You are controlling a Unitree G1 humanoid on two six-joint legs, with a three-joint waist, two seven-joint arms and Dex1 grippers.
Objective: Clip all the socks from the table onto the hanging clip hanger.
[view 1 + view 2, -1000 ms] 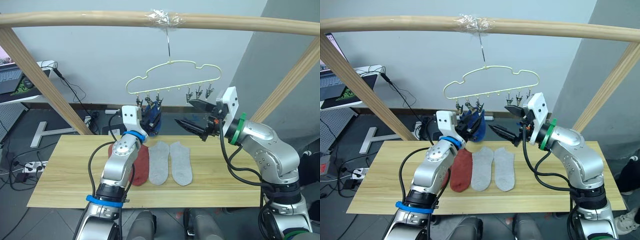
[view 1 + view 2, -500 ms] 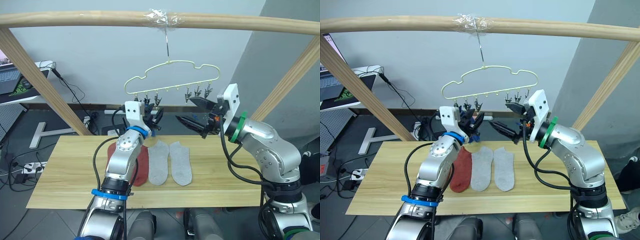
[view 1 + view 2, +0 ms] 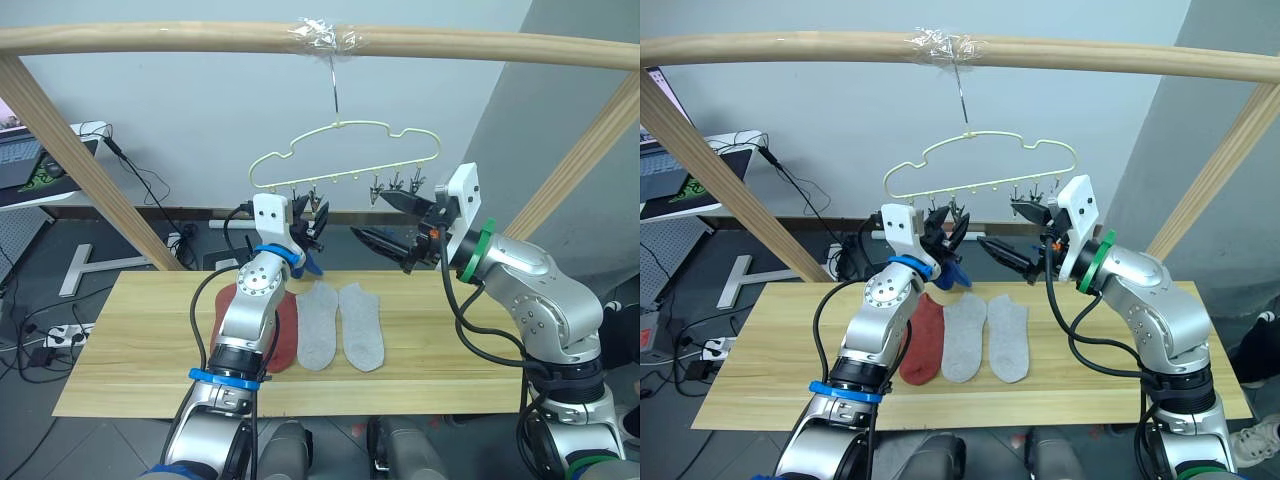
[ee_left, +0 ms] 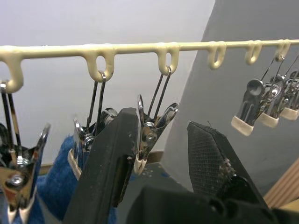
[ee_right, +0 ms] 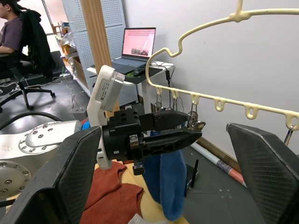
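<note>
My left claw [image 4: 159, 154] open around a clip [image 4: 152, 126], blue socks [image 5: 166, 179] beside; right claw [image 3: 385, 222] wide open, empty.

Count at this moment: socks lying flat on the worktop [image 3: 440, 345]: 4 in sight, namely 2 light grey socks [image 3: 340, 325] side by side and 2 rust-red socks. Blue socks [image 5: 168, 184] hanging at the clip hanger [image 3: 345, 150]: 2 countable. Metal clips [image 4: 152, 133] on the hanger: 6, in two groups of 3.
</note>
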